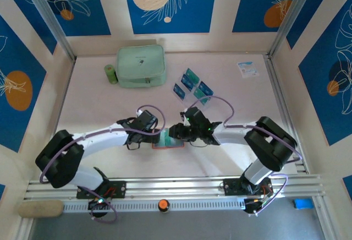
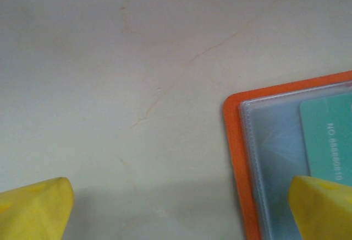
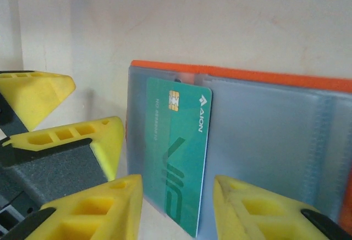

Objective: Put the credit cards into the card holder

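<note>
Right gripper (image 3: pixel 179 210), yellow-tipped two-finger type: jaws parted, gripping nothing, straddling the near end of one teal-blue plastic credit card (image 3: pixel 177 152) with a gold chip. It sits partway inside the left clear sleeve of the small orange soft folding card holder (image 3: pixel 264 76), which lies open on the pale table (image 2: pixel 137 58) at near centre. The stance suits nudging the card home rather than carrying it. Left gripper (image 2: pixel 176 210): jaws at full spread, one yellow fingertip (image 2: pixel 322 210) over the holder's left sleeve and the other over bare table, likely steadying the holder against sliding. Right wrist view supplies chip, lettering and insertion depth. Left wrist view gives the holder's corner. Top view adds the remaining teal cards (image 1: pixel 191 84), standing farther back, right of a mint-green zip pouch (image 1: pixel 141 66).
</note>
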Robot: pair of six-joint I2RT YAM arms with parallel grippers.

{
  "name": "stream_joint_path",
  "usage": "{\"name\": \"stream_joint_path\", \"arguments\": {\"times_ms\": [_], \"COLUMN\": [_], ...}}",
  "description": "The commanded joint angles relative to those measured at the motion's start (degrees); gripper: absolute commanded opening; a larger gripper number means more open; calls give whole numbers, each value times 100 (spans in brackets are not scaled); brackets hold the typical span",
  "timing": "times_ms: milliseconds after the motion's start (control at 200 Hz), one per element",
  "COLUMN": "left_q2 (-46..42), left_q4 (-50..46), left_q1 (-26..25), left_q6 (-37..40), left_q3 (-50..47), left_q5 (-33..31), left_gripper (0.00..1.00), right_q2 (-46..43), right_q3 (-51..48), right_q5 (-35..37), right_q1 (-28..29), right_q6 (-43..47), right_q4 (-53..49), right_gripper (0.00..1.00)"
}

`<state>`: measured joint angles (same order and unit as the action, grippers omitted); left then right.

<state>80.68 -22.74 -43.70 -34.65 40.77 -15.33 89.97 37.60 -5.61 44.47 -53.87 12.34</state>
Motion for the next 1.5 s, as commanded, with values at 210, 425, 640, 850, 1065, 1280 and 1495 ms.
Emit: {"name": "stream_joint_path", "arguments": {"times_ms": [210,425,640,850,1065,1280,1495], "left_q2": [-299,-131,25,132,114,-53,-355], "left_q4": [-416,-298,-177,-90,-65,-223,-523], "left_q1": [135,169,185,178,178,178,255], "left_q6": [-376,-428,-412,-410,-370,-334,-496], "left_q3": [-87,-261,-359,-411,-431,-294,-158], "left_q5": [-126,-123,-136,-127,-118,-109,-281], "left_gripper": [100,100,100,100,100,100,100], "right_q2": [123,639,1067,1494,1769,1351,942], "right_q3": [1009,1444,1757,2111,2403,2415,2220], "right_q5": [-147,-217,-118,-79,-133,-40,116], "right_q1": [-9,101,240,431,606,540,397], "right_q6": [993,1174,1316,1344,1265,1299,1343], "right_q4": [-1645,-1925,-2244,-2493,-2516,-2631,-2740], "right_gripper": [18,7,4,1,0,0,0]}}
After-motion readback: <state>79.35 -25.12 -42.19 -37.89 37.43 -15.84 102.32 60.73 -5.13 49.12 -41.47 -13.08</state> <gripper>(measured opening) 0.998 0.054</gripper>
